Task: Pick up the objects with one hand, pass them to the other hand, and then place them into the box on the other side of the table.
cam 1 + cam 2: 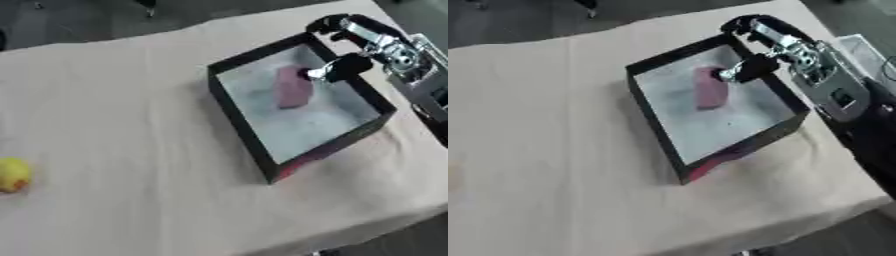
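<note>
A beige cloth [131, 100] covers the table; dark grey floor [79, 20] shows beyond its far edge.

No readable text, labels, brands, numbers or signs anywhere. Checked the black box [262, 145], the reddish block [293, 87] inside it, the right hand [785, 45] over the box's far right corner, the yellow object [12, 174] at left and the beige tablecloth [122, 110]: no markings legible.
</note>
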`<state>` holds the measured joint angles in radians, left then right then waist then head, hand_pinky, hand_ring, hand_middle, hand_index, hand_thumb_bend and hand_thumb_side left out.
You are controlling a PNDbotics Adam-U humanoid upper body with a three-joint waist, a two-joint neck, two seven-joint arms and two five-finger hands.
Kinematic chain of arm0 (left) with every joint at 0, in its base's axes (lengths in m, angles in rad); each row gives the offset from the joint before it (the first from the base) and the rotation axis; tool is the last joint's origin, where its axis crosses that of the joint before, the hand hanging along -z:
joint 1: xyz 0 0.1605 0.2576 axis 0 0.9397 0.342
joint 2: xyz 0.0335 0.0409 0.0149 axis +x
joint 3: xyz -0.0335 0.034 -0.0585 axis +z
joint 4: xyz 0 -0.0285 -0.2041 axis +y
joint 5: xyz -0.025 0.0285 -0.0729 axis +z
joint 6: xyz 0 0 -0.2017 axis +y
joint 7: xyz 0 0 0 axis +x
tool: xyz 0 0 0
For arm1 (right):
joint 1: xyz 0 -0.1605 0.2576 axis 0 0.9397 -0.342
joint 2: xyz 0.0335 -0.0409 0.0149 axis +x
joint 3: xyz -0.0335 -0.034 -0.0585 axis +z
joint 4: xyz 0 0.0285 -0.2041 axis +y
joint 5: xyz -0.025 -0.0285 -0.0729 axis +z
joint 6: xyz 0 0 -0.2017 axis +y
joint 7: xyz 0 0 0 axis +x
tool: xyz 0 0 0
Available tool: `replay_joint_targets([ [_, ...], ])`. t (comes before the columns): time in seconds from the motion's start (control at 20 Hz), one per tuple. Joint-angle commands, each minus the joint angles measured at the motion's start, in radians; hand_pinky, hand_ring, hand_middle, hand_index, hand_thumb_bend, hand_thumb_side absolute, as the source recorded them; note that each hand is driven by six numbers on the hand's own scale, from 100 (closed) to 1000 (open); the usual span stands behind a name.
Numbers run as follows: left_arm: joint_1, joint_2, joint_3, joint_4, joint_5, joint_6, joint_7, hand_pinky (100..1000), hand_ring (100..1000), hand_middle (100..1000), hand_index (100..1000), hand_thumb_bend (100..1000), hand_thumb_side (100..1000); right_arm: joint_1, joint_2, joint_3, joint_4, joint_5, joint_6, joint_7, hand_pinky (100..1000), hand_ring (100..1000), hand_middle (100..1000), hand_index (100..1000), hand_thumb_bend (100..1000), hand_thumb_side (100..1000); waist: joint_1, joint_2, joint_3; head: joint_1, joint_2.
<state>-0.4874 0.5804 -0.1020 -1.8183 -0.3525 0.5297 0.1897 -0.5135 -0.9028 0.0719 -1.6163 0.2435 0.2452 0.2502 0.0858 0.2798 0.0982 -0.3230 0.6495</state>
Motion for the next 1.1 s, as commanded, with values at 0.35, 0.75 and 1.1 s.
replay_joint_targets([
  [0.35,-0.006,0.049,0.025,-0.011,0.005,0.003,0.011,854,799,743,789,544,405,-0.029,-0.023,-0.050,-0.028,-0.048,0.022,-0.078,903,927,889,864,194,272,0.011,-0.035,0.004,0.082,0.012],
  [0.75,-0.019,0.122,0.048,0.023,-0.005,0.023,-0.077,872,825,774,816,555,420,-0.095,-0.004,-0.051,-0.078,-0.194,0.029,-0.183,897,912,890,877,201,280,0.011,-0.038,0.014,0.177,0.019],
  [1.1,-0.063,0.217,0.049,0.084,-0.008,0.037,-0.195,875,836,784,826,558,430,-0.133,-0.011,-0.048,-0.099,-0.311,0.032,-0.246,885,890,870,861,303,256,0.010,-0.036,0.017,0.208,0.011],
])
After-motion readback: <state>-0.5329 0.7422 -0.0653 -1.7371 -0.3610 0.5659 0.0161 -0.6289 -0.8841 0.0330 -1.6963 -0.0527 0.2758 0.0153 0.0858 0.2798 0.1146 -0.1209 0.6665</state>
